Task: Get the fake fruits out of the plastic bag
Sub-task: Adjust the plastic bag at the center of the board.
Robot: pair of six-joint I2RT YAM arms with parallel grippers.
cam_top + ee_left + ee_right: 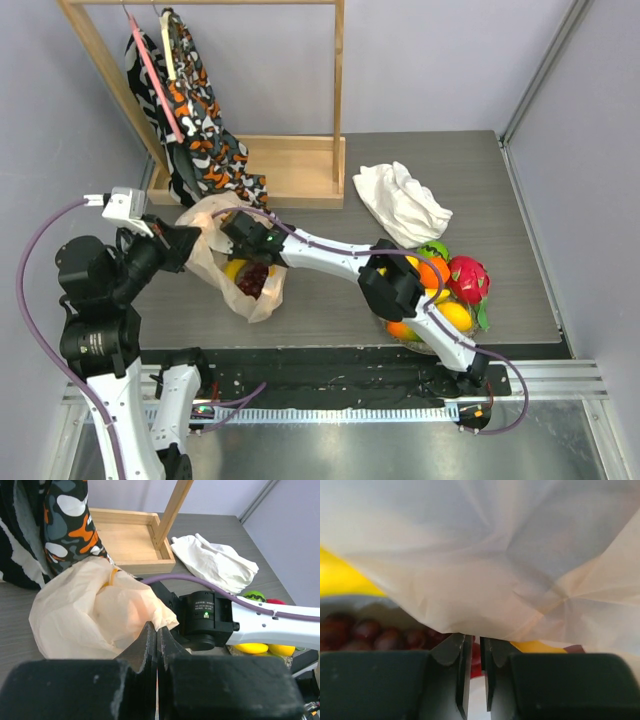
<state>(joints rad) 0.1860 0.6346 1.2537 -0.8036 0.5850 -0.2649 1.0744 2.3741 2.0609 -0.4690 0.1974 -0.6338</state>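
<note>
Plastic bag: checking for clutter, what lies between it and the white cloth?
Top view: the right arm's white forearm crosses there above bare table, between plastic bag and white cloth.

Peach plastic bag (208, 252), purple grapes (252, 280), white cloth (403, 203)

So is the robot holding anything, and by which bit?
The left gripper pinches the plastic bag by a fold of its edge. The right gripper sits against the film, but a grip cannot be told.
</note>
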